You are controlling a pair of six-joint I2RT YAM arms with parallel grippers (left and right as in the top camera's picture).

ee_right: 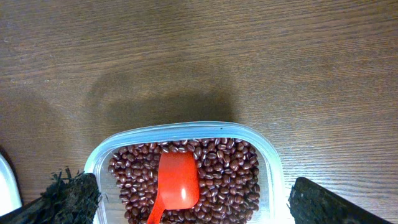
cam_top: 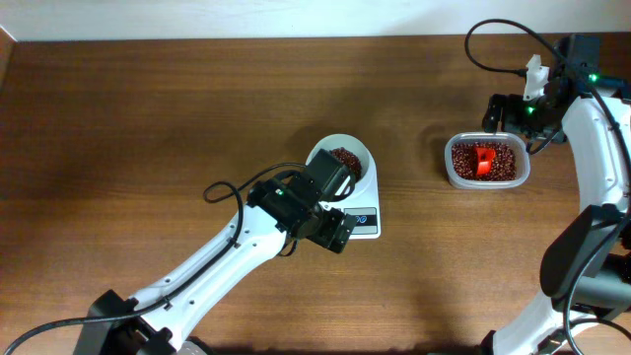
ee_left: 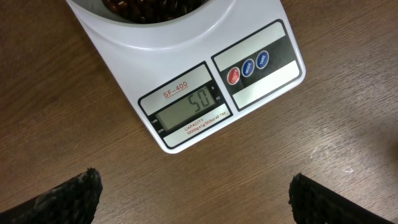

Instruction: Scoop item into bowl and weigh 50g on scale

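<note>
The white scale [cam_top: 367, 219] [ee_left: 264, 90] carries the white bowl [cam_top: 357, 158] [ee_left: 155, 28], which holds dark red-brown beans [cam_top: 344, 156] [ee_left: 146, 6]. Its display [ee_left: 189, 112] reads 50. My left gripper [cam_top: 333, 205] [ee_left: 199, 205] hovers open over the scale's front edge, with bare wood between its fingers. Off to the right, more beans [cam_top: 503, 163] [ee_right: 230, 174] fill a clear container [cam_top: 451, 163] [ee_right: 186, 129], and a red scoop [cam_top: 483, 161] [ee_right: 179, 177] lies on them. My right gripper [cam_top: 515, 123] [ee_right: 193, 205] hangs open above that container, holding nothing.
Brown wooden tabletop [cam_top: 148, 118] stretches to the left and front of the scale. The right arm's white links [cam_top: 596, 148] run down the right edge, and a black cable [cam_top: 222, 189] loops beside the left wrist.
</note>
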